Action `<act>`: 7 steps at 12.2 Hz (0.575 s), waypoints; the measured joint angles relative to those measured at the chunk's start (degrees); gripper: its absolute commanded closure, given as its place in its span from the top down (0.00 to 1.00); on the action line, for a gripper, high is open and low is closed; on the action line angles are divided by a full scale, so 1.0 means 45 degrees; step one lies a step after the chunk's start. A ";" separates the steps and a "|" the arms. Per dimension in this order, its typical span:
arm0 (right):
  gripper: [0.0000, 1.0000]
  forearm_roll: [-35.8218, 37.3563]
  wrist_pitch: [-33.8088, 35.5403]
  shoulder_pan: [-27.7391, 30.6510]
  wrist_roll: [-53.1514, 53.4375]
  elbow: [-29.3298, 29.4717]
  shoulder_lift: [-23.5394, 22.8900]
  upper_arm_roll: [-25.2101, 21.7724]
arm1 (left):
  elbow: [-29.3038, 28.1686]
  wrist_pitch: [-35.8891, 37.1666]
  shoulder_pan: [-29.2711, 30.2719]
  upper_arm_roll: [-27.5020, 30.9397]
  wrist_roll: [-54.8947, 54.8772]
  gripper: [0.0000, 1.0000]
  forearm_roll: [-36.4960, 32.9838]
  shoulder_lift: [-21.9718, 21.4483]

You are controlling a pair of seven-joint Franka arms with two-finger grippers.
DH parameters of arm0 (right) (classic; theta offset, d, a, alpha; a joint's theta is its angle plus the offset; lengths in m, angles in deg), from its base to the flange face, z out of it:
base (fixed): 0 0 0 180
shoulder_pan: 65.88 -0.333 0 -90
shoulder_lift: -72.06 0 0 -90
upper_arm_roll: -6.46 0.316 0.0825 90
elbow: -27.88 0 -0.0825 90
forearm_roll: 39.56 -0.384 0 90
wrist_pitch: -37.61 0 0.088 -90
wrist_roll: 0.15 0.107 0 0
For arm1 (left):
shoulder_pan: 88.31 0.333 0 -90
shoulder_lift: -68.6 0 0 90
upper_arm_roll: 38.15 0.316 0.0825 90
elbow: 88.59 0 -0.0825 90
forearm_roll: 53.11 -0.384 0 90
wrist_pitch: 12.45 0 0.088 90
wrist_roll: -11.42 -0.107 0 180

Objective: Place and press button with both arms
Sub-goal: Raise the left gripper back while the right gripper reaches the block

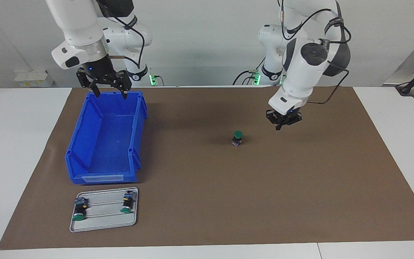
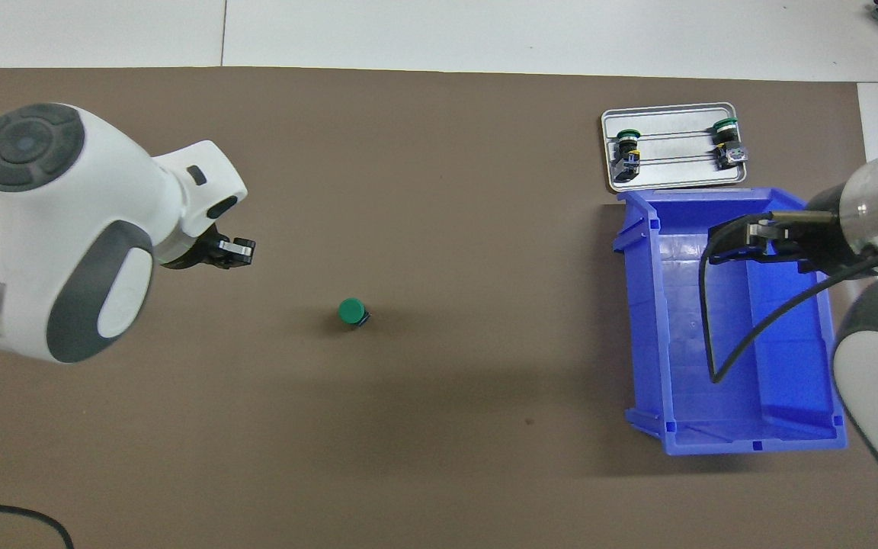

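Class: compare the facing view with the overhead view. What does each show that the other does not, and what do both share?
Only the facing view shows the arms' upper links against the wall. Only the overhead view shows the round green cap from straight above. Both share the upright button on the mat, the blue bin, the tray with two buttons lying in it, the left tool with fingertips shut, up over the mat, and the open right tool over the bin.

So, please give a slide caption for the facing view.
Button upright on the mat; left gripper shut beside it, right gripper open over the bin.
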 measured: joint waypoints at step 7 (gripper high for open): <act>0.95 0.0235 -0.1816 -0.3173 0.5459 0.0188 -0.1910 0.0091 | 0.1301 0.2668 0.2005 0.0109 -0.1745 0.00 0.0098 -0.0964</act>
